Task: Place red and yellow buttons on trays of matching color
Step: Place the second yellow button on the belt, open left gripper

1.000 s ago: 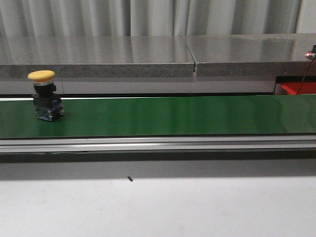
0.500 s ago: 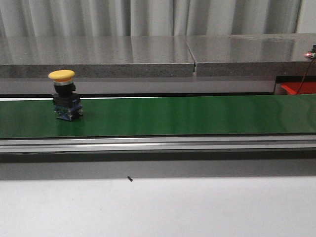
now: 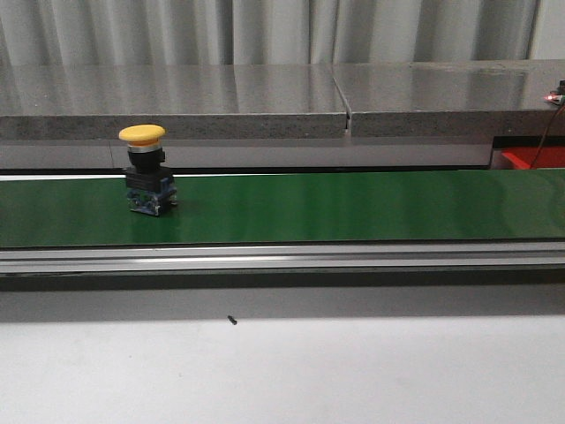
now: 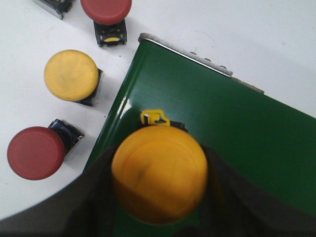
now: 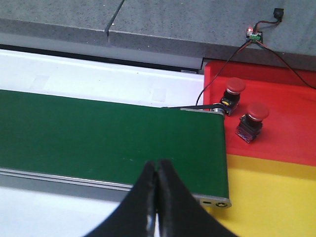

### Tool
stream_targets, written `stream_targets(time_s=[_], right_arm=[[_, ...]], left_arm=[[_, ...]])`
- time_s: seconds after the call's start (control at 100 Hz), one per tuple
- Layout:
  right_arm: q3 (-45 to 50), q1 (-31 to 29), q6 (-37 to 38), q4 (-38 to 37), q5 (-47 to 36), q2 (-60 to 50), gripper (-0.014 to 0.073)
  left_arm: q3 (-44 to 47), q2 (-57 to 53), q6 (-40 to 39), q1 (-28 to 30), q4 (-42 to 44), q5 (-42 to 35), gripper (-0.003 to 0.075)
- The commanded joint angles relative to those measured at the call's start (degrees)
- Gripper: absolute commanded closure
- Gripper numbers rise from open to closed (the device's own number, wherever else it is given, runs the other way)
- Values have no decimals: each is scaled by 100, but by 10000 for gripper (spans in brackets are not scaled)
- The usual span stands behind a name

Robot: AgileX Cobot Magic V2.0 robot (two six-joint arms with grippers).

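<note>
A yellow button (image 3: 146, 177) with a black base stands upright on the green belt (image 3: 353, 208), left of centre, with no gripper near it. In the left wrist view my left gripper (image 4: 159, 177) is shut on another yellow button (image 4: 159, 173), its fingers pressing both sides of the cap over the belt's end (image 4: 222, 113). My right gripper (image 5: 157, 168) is shut on nothing, above the belt's near rail close to its far end. Two red buttons (image 5: 233, 94) (image 5: 253, 120) stand on the red tray (image 5: 291, 128). The yellow tray (image 5: 276, 197) lies beside it.
On the white table beside the belt's start stand loose buttons: a yellow one (image 4: 71, 75) and two red ones (image 4: 35, 152) (image 4: 106, 10). A grey stone ledge (image 3: 265, 97) runs behind the belt. A wire (image 5: 276, 44) with a small board crosses above the red tray.
The yellow button on the belt has travelled to the right, staying upright. Nothing else in the front view has moved.
</note>
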Motion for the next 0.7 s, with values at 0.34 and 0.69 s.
stream_targets(time_s=[0.34, 0.69], right_arm=[[-139, -6, -44, 86, -390, 9, 659], [-139, -6, -44, 86, -390, 9, 659]], left_arm=[[-122, 3, 275, -55, -303, -83, 358], [-122, -415, 952, -55, -995, 3, 83]])
